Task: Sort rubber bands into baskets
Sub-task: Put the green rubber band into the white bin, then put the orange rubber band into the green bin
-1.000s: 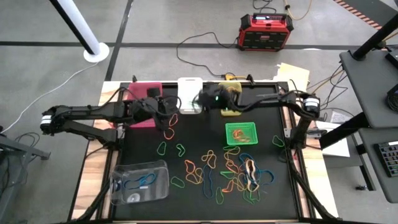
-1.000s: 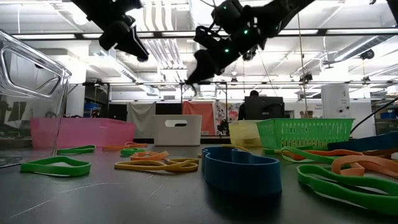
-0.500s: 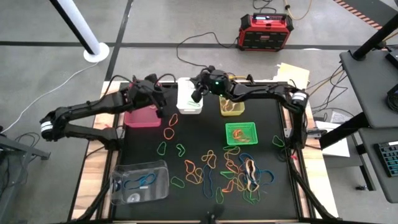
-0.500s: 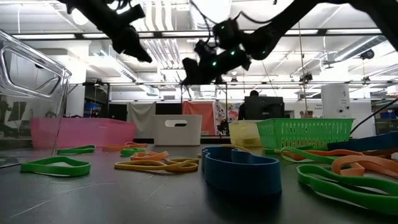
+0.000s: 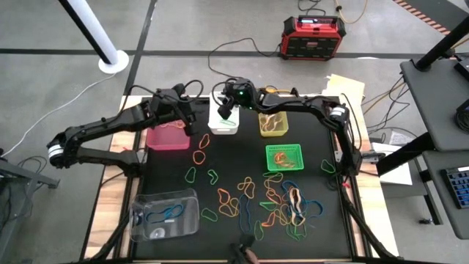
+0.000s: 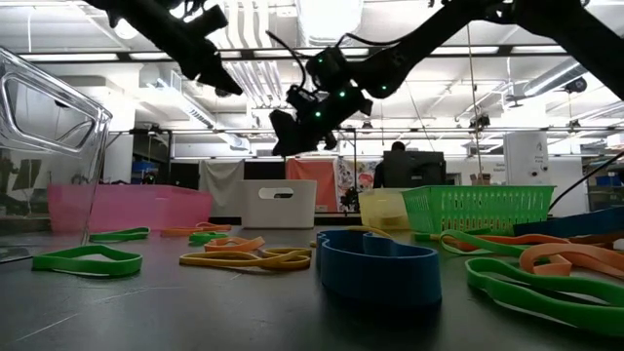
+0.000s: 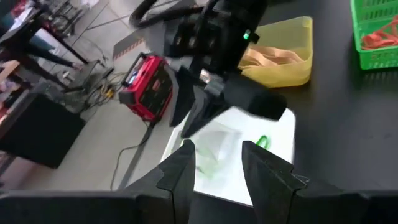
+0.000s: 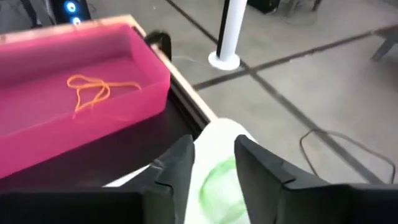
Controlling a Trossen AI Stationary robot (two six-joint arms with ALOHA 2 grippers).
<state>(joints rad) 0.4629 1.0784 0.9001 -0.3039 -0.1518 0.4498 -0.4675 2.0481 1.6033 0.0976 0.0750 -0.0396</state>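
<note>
Right pincer (image 5: 226, 111) is hanging over the white basket (image 5: 223, 122), fingers parted and empty (green band (image 8: 217, 190) inside); should retreat straight up. Left pincer (image 5: 183, 117) is waiting open over the pink basket (image 5: 167, 137).

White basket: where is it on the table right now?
In the high view the white basket sits at the table's far edge, between the pink basket on its left and the yellow basket on its right, with the right gripper above it.

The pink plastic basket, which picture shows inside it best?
The right wrist view: the pink plastic basket fills its upper left part, with an orange rubber band inside. The high view shows it small under the left arm; the low view only its side.
</note>
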